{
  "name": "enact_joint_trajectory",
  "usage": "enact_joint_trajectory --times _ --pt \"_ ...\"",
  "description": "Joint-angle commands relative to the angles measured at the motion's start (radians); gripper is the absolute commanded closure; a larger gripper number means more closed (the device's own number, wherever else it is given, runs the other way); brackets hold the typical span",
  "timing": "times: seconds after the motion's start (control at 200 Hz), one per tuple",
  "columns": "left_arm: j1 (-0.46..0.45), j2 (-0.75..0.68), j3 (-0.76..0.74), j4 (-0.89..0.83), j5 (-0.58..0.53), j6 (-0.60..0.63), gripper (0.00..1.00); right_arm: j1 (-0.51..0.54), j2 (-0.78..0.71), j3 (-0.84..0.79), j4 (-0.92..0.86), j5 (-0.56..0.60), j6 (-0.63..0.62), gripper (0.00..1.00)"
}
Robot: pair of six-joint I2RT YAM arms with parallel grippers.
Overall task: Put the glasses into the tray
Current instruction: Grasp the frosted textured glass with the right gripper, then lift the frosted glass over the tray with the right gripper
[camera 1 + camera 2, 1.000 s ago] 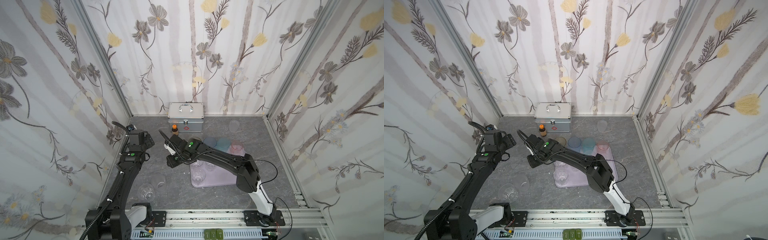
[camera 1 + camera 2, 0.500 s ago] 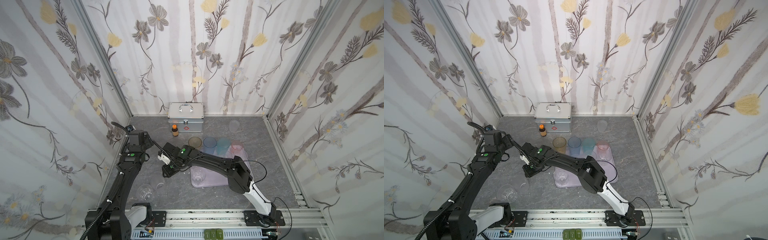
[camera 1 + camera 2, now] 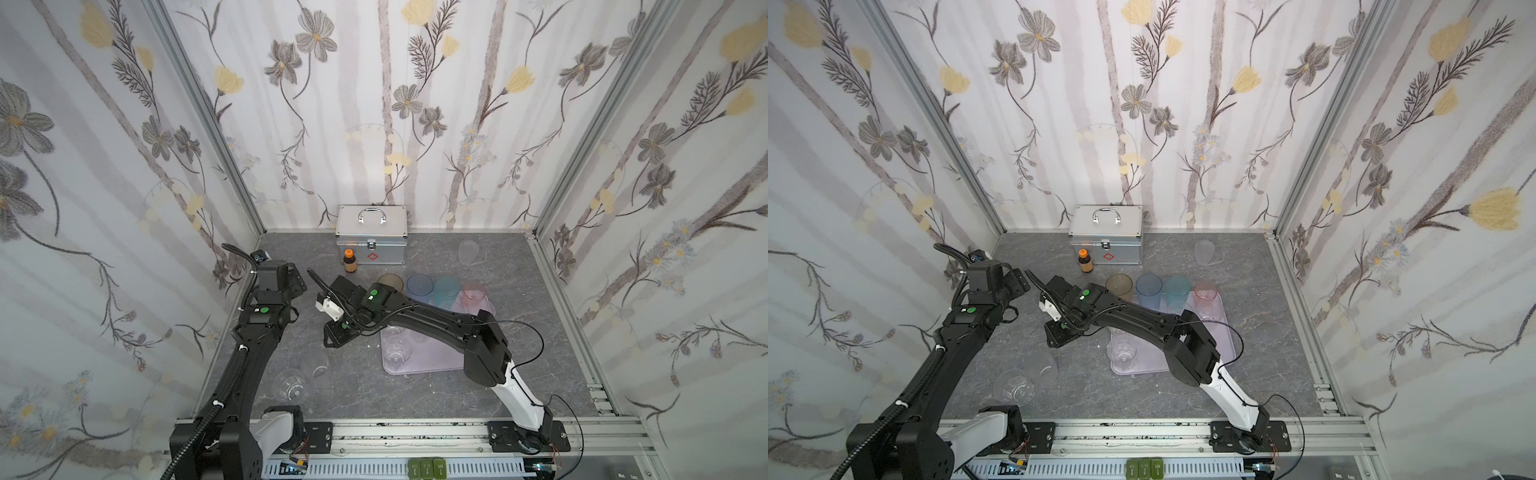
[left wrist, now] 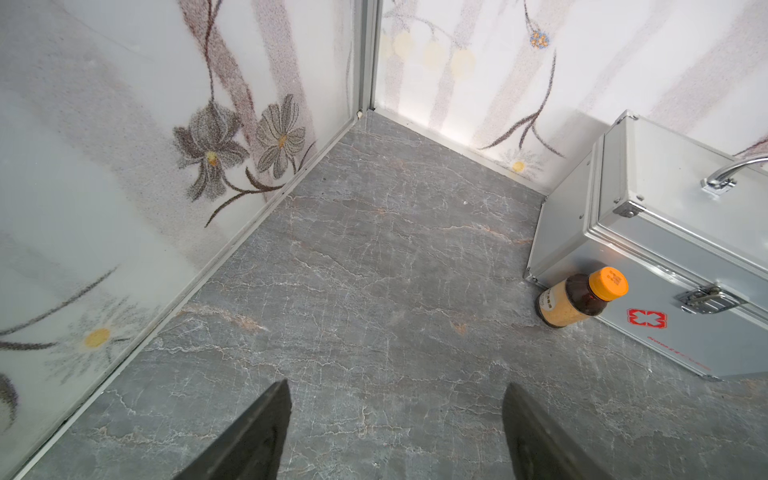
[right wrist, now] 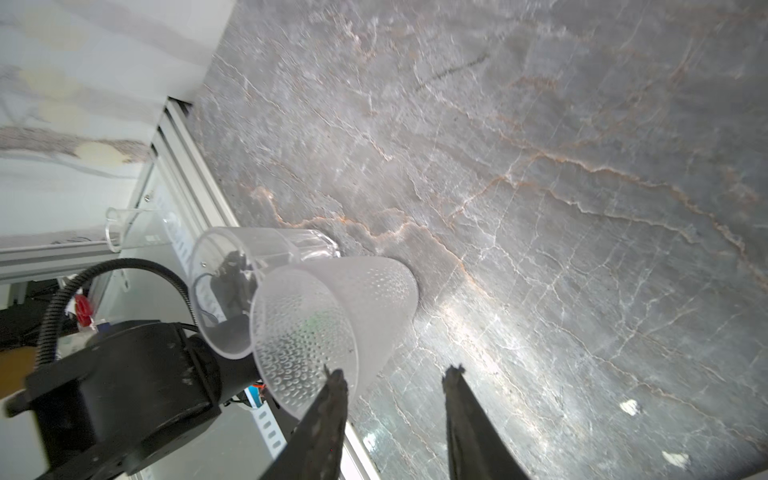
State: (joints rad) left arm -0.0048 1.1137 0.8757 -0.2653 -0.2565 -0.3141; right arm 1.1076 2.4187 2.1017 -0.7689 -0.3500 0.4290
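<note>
The lilac tray point(image 3: 434, 358) lies right of centre in both top views, with a short clear glass point(image 3: 397, 353) standing in it. Amber point(image 3: 390, 282), blue point(image 3: 419, 284), teal point(image 3: 446, 286) and pink point(image 3: 474, 293) glasses line its far edge. A frosted glass point(image 3: 314, 365) and a clear glass point(image 3: 289, 384) stand at the front left. My right gripper point(image 3: 330, 338) hangs open and empty just beyond the frosted glass point(image 5: 332, 324); in the right wrist view one finger overlaps its rim. My left gripper point(image 4: 395, 390) is open over bare floor at the left wall.
A silver case point(image 3: 371, 241) stands against the back wall with a small brown bottle point(image 3: 350, 261) in front of it. Another frosted glass point(image 3: 468, 251) stands at the back right. The left arm's base point(image 5: 124, 386) sits close in front of the front-left glasses.
My right gripper has swung from beside the tray's far left corner toward the front left, closer to the frosted glass. The left arm has stayed put.
</note>
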Motion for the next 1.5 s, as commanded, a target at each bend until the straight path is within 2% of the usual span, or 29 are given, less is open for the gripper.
enact_joint_trajectory --times 0.0,0.19,0.425,0.69,0.809,1.104,1.319,1.494 --pt "0.004 0.004 0.023 -0.003 -0.039 0.018 0.17 0.012 0.004 0.003 0.023 -0.035 -0.004 0.58" --pt "0.027 0.011 0.028 -0.003 -0.016 0.006 0.17 0.02 0.05 0.003 0.022 -0.028 -0.007 0.59" --pt "0.038 0.014 0.02 -0.002 0.013 -0.013 0.17 0.02 0.086 0.007 0.022 0.0 -0.006 0.64" --pt "0.037 0.012 0.02 -0.003 0.025 -0.017 0.17 0.006 0.064 0.006 0.023 0.058 0.003 0.86" --pt "0.038 0.009 0.02 -0.003 0.031 -0.019 0.17 -0.007 0.05 0.005 0.023 0.075 0.007 0.91" --pt "0.038 0.0 0.012 -0.004 0.045 -0.023 0.18 -0.039 -0.002 0.001 0.022 0.129 0.014 0.94" --pt "0.012 -0.023 0.005 -0.008 0.054 -0.042 0.19 -0.077 -0.069 0.002 -0.009 0.291 0.01 0.95" --pt "-0.032 -0.038 0.018 -0.015 0.042 -0.052 0.19 -0.124 -0.162 0.003 -0.032 0.349 0.004 0.95"
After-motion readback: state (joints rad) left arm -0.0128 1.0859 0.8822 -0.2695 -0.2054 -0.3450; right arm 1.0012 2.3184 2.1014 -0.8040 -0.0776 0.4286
